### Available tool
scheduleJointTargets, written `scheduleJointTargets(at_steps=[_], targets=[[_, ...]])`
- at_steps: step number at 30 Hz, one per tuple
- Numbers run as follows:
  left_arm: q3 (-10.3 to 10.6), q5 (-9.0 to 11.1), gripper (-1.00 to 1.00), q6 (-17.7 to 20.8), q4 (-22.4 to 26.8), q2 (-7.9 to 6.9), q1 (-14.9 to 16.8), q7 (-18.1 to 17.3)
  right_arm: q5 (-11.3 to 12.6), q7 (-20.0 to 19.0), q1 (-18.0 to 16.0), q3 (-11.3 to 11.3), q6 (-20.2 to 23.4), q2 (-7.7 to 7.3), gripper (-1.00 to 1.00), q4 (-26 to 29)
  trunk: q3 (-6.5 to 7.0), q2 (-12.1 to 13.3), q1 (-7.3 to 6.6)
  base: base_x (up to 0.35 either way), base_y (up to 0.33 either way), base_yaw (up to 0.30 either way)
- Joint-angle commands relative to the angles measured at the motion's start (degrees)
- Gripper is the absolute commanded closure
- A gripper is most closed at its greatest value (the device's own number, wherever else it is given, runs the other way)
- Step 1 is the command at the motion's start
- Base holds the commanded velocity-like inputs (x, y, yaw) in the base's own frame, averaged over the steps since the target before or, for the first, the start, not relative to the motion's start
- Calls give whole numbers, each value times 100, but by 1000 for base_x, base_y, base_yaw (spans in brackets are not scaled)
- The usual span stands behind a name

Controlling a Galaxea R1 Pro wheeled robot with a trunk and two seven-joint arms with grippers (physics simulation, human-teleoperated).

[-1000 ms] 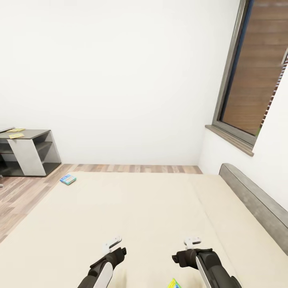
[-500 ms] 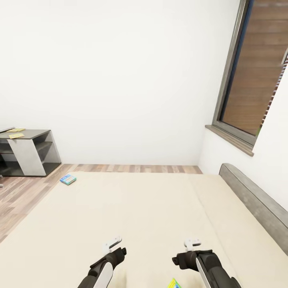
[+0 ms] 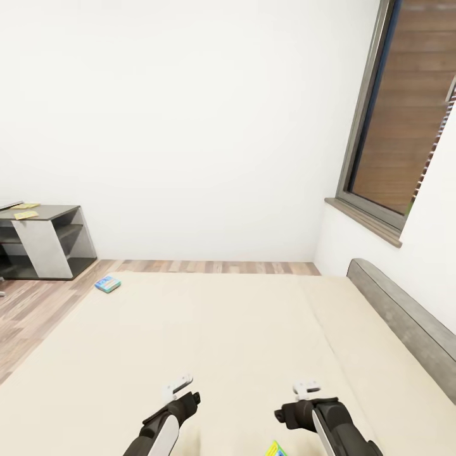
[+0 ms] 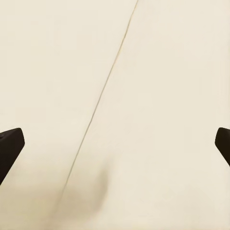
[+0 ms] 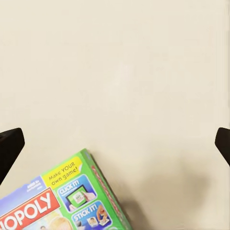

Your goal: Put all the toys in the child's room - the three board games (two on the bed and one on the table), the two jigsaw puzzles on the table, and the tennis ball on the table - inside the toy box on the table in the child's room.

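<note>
Step in hand: fetching the near board game (image 5: 62, 203) from the bed (image 3: 228, 329). Right tool (image 3: 306, 384) hovers just beyond it, fingers spread, empty; left tool (image 3: 178, 385) is likewise open. A second game (image 3: 108, 284) lies far left. Next, the right tool should lower and straddle the box.

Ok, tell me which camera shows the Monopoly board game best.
The right wrist view: the Monopoly board game lies flat on the cream bed, with its green corner and part of its title readable, at the lower left of the picture. The head view catches just a small colourful corner at the frame's bottom edge.
</note>
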State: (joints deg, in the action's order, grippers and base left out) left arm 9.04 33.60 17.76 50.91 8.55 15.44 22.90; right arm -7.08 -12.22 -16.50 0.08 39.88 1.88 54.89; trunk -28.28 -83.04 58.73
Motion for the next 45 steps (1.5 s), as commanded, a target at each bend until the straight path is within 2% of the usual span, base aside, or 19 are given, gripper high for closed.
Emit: scheduleJointTargets(at_steps=[1, 8, 13, 14, 15, 16, 17, 19, 22, 23, 24, 32, 33, 40, 45], targets=[[14, 51, -100, 12, 10, -3, 3, 48, -60, -40, -3, -3, 24, 1, -100, 8, -6, -4, 0, 0, 0, 0], [25, 54, -100, 101, 150, -6, 3, 71, -36, -40, -4, -9, 33, -45, -100, 4, -6, -4, 0, 0, 0, 0], [26, 90, -100, 371, 379, -1, -1, 117, -19, -37, -7, -6, 65, -60, -100, 31, -6, -4, 0, 0, 0, 0], [28, 136, -100, 533, 441, 0, -1, 124, -14, -37, -8, -5, 73, -63, -100, 43, -6, -4, 0, 0, 0, 0], [28, 136, -100, 533, 441, 0, -1, 124, -14, -37, -8, -5, 73, -63, -100, 43, -6, -4, 0, 0, 0, 0], [31, 193, -100, 733, 495, 1, 7, 137, -10, -36, -9, -5, 84, -65, -100, 53, -6, -4, 0, 0, 0, 0], [31, 193, -100, 733, 495, 1, 7, 137, -10, -36, -9, -5, 84, -65, -100, 53, -6, -4, 0, 0, 0, 0], [36, 292, -100, 1152, 571, 3, 29, 162, -5, -36, -9, -11, 138, -72, -100, 67, -6, -4, 0, 0, 0, 0], [36, 326, -100, 1344, 597, 2, 40, 175, -1, -35, -12, -16, 190, -74, -100, 72, -6, -4, 0, 0, 0, 0], [36, 376, -100, 1630, 643, 0, 53, 189, 2, -35, -16, -26, 343, -77, -100, 79, -6, -4, 0, 0, 0, 0], [38, 393, -100, 1727, 671, -2, 57, 182, 5, -35, -20, -29, 429, -78, -100, 82, -6, -4, 0, 0, 0, 0], [42, 442, -100, 1964, 753, -1, 61, 182, 6, -35, -40, -38, 669, -86, -100, 91, -6, -4, 0, 0, 0, 0], [48, 489, -100, 2084, 798, 14, 65, 190, 5, -35, -50, -47, 781, -90, -100, 98, -6, -4, 0, 0, 0, 0], [47, 521, -100, 2127, 816, 18, 67, 178, 5, -34, -54, -49, 841, -91, -100, 100, -6, -4, 0, 0, 0, 0], [46, 523, -100, 2131, 800, 16, 65, 170, 5, -34, -54, -55, 856, -92, -100, 101, 83, 197, -110, 0, 0, 0]])
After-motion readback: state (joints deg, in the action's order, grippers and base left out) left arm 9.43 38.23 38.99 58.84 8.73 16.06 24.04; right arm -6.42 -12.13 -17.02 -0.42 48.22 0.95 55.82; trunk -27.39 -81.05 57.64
